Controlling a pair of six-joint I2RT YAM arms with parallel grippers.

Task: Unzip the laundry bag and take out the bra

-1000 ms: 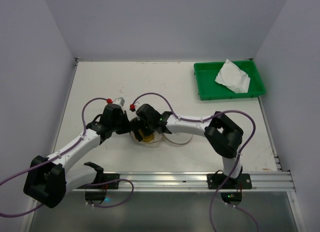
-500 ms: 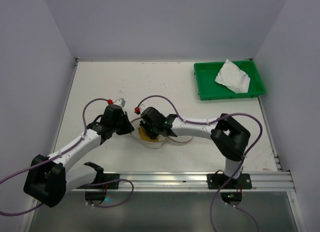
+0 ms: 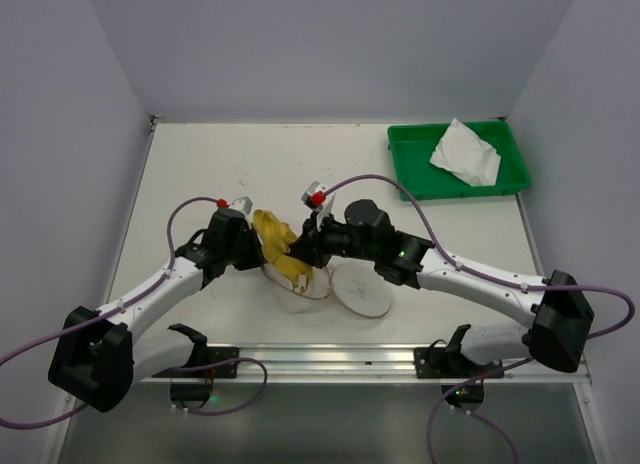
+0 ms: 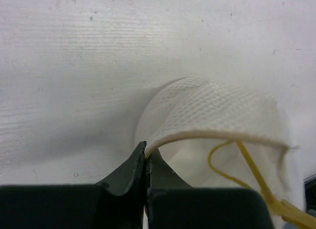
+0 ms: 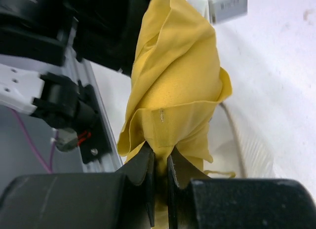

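Pinching a bunched fold of the soft, light-looking bra [image 5: 173, 91] in my right gripper [image 5: 159, 159], I clamp the rim of the limp laundry bag [image 4: 217, 115] with my left gripper [image 4: 146, 152].

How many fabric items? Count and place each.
3: yellow bra in the right gripper, laundry bag below it, pinched by the left gripper, white cloth in the green tray. The bag may hide more.

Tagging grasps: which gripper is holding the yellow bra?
The right gripper: its jaws are shut on the yellow bra, which sits partly out of the laundry bag. The left gripper pinches the bag's zip rim instead.
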